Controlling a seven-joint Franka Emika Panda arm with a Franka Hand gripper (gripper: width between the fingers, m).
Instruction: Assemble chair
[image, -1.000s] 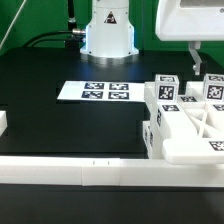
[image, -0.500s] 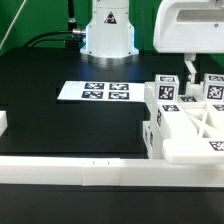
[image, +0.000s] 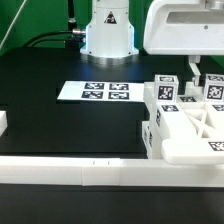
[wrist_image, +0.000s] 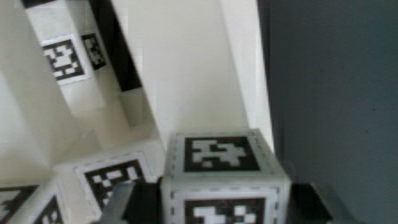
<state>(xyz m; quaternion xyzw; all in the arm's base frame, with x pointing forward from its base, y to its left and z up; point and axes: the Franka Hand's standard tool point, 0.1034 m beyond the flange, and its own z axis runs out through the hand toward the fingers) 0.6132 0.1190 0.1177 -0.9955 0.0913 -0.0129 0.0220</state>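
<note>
The jaws (wrist_image: 214, 205) stand on either side of a chunky white block (wrist_image: 217, 168) that carries a fiducial tag on its upper face and another on the face below it. In the wrist view a dark finger (wrist_image: 130, 203) sits close against one flank of the block and a second dark finger against the other flank; whether the pads actually press on the plastic cannot be told. In the exterior view the jaws (image: 193, 70) come down from the arm's white housing (image: 185, 27) just above the tagged blocks, and their tips are too small to read there.

That block belongs to the chair (image: 188, 120), a cluster of chunky white pieces with square black-and-white tags, resting on the black bench (image: 60, 120). Around the block, the wrist view shows a tall white piece (wrist_image: 63, 70) with its own tag, and a lower tagged piece (wrist_image: 111, 175) just beside the block.

Taking the chair as the landmark: the marker board (image: 95, 91) lies flat on the bench with its right end close up to it, toward the exterior view's left. The long white border rail (image: 70, 170) runs along the bench edge in front of the chair, touching or nearly touching its base. The robot's base (image: 108, 35) stands behind the marker board, farther from the chair.
</note>
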